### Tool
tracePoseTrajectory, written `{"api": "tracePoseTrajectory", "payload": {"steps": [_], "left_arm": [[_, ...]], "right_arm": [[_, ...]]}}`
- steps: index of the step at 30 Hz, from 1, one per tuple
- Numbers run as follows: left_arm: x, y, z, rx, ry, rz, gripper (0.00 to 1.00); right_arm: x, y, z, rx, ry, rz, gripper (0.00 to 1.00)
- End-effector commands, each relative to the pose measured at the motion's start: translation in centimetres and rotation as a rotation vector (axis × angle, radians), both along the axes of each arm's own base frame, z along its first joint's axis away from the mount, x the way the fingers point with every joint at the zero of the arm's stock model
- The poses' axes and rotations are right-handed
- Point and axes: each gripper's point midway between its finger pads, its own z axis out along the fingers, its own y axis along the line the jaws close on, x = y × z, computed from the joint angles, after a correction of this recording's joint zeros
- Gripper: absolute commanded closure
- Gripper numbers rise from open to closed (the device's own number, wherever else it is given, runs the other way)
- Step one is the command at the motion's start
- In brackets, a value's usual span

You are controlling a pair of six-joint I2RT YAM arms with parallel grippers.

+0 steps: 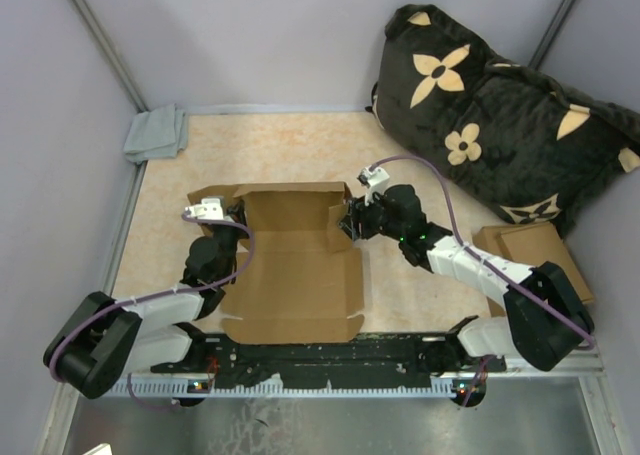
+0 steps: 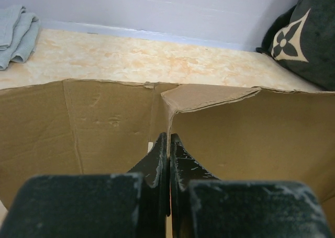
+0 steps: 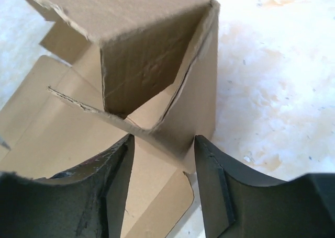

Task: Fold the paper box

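Note:
The paper box (image 1: 295,285) is plain brown cardboard lying mid-table, its far wall and side flaps partly raised. My left gripper (image 1: 237,215) is at the box's far left corner. In the left wrist view it (image 2: 168,136) is shut on the thin upright edge of a side wall (image 2: 251,138). My right gripper (image 1: 348,221) is at the far right corner. In the right wrist view it (image 3: 163,144) is open, its fingers on either side of the raised corner flaps (image 3: 146,39) without squeezing them.
A folded grey cloth (image 1: 157,133) lies at the far left corner. A dark flower-patterned cushion (image 1: 500,115) fills the far right. A stack of flat cardboard pieces (image 1: 530,250) lies right of the right arm. Grey walls enclose the table.

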Motion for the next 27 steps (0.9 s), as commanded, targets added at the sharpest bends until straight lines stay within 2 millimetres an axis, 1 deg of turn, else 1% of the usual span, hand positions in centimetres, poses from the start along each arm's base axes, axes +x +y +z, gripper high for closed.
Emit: {"api": "tracePoseTrajectory", "payload": {"steps": [1,3,4,5,7,10,13,17,21,23,25,27], "left_arm": [[0.1,0.1,-0.6,0.021,0.031,0.015,1.0],[0.1,0.1,-0.5,0.02,0.029,0.015,1.0],[0.1,0.1,-0.5,0.022,0.03,0.016,1.0],[0.1,0.1,-0.5,0.02,0.028,0.014,1.0],[0.1,0.0,-0.5,0.021,0.029,0.011,1.0],[0.0,0.0,-0.6,0.02,0.031,0.009,1.0],[-0.1,0.0,-0.6,0.022,0.032,0.01,1.0],[-0.1,0.2,-0.6,0.036,0.032,0.023,1.0],[-0.1,0.4,-0.9,0.037,0.037,0.034,1.0],[-0.1,0.5,-0.9,0.04,0.037,0.038,1.0],[0.0,0.5,-0.9,0.04,0.04,0.041,1.0],[0.2,0.5,-1.0,0.038,0.052,0.047,1.0]], "right_arm": [[2.6,-1.2,3.5,-0.011,-0.108,-0.166,0.51],[2.8,-1.5,3.3,-0.023,-0.106,-0.194,0.5],[2.8,-1.5,3.3,-0.022,-0.106,-0.193,0.47],[2.8,-1.3,3.3,-0.018,-0.106,-0.18,0.4],[2.4,-0.4,3.6,0.012,-0.117,-0.132,0.33],[1.7,0.8,4.1,0.056,-0.128,-0.054,0.27],[1.4,1.8,4.6,0.078,-0.134,0.0,0.26],[1.2,2.0,5.5,0.089,-0.152,0.018,0.26],[1.2,1.7,6.6,0.08,-0.171,0.016,0.27],[1.1,1.4,7.2,0.06,-0.171,0.015,0.26],[0.7,1.1,8.2,0.052,-0.185,0.017,0.24],[0.5,0.6,9.6,0.053,-0.21,0.012,0.23]]}}
